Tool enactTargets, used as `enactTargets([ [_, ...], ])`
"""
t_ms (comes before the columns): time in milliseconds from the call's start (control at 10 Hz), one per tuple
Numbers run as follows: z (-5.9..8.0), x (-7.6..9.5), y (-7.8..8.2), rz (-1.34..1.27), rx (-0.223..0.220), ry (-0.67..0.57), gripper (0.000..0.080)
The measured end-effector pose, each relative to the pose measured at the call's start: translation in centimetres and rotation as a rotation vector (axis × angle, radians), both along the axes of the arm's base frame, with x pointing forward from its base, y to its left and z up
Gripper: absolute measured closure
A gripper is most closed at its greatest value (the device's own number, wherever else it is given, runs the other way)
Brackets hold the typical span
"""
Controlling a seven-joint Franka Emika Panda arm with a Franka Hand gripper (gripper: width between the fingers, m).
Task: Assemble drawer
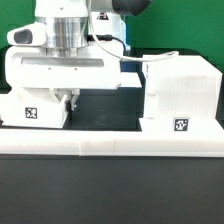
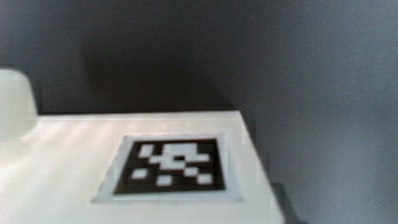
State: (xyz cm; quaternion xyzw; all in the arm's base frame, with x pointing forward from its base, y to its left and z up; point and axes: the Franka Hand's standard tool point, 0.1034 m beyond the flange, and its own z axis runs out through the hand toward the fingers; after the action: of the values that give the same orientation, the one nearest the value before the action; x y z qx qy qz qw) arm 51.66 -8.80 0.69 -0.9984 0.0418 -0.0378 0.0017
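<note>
A small shallow white drawer box (image 1: 35,110) with a square tag stands at the exterior view's left, against the white border rail (image 1: 110,148). The large cube-like housing (image 1: 180,92), also tagged, stands at the right against the same rail. My gripper (image 1: 65,99) is low over the small box's right end, its fingers reaching down to the box. In the wrist view a tagged white face of the box (image 2: 175,165) fills the lower part, very close. The fingertips do not show there. A second small box is not in view.
The arm's wide white hand (image 1: 70,70) hangs over the small box, well left of the housing. Dark table (image 2: 267,50) lies beyond the box. A white rounded edge (image 2: 13,105) shows at the side of the wrist view.
</note>
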Motion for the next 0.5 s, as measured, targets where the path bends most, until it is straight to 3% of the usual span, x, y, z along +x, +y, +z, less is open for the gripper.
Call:
enactTargets([
  [300,0.0,0.0,0.1,0.001,0.0,0.0,0.0758],
  [500,1.6,0.5,1.8,0.058,0.021,0.02,0.0758],
])
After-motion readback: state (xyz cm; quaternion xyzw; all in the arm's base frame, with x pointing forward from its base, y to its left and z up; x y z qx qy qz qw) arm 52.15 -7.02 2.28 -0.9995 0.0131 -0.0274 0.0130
